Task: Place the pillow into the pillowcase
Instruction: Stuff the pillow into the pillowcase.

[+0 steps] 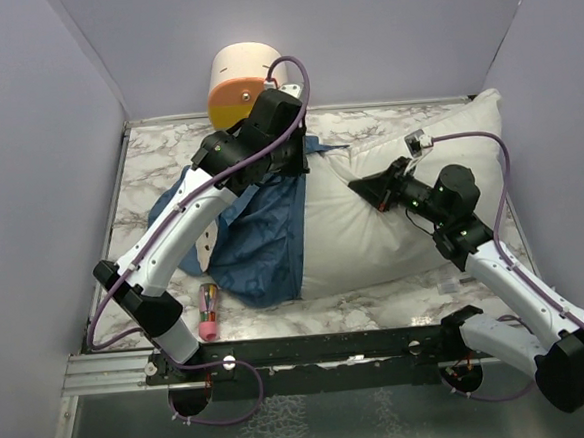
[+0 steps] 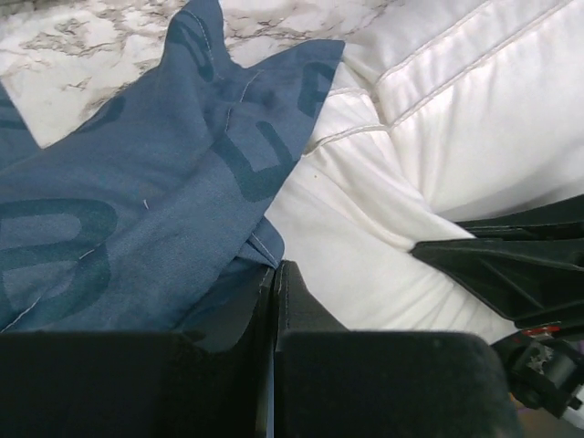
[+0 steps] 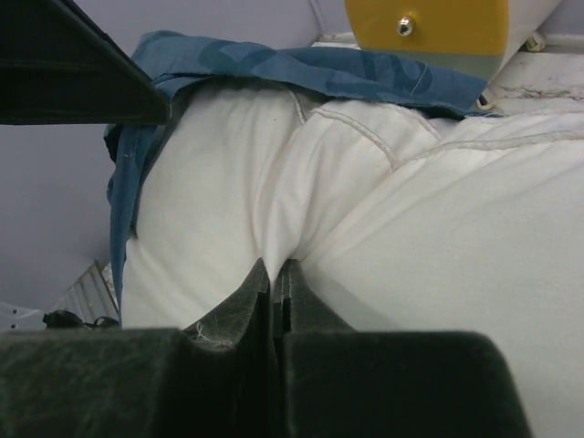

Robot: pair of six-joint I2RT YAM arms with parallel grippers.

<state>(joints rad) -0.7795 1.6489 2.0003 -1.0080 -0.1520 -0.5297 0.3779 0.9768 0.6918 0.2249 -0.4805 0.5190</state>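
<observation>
The white pillow (image 1: 384,238) lies across the middle and right of the marble table (image 1: 152,154). The blue pillowcase (image 1: 263,236) covers its left end. My left gripper (image 1: 303,160) is at the pillowcase's far edge. In the left wrist view that gripper (image 2: 275,266) is shut, with the hem of the pillowcase (image 2: 137,201) pinched between its tips beside the pillow (image 2: 456,119). My right gripper (image 1: 362,187) is on top of the pillow. In the right wrist view it (image 3: 276,265) is shut on a fold of the pillow (image 3: 411,210), with the pillowcase (image 3: 301,64) beyond.
A cream-and-orange cylinder (image 1: 240,82) stands at the back, just behind the left gripper. A small pink and red tube (image 1: 209,313) lies near the front edge by the left arm. Lilac walls close in the table on three sides.
</observation>
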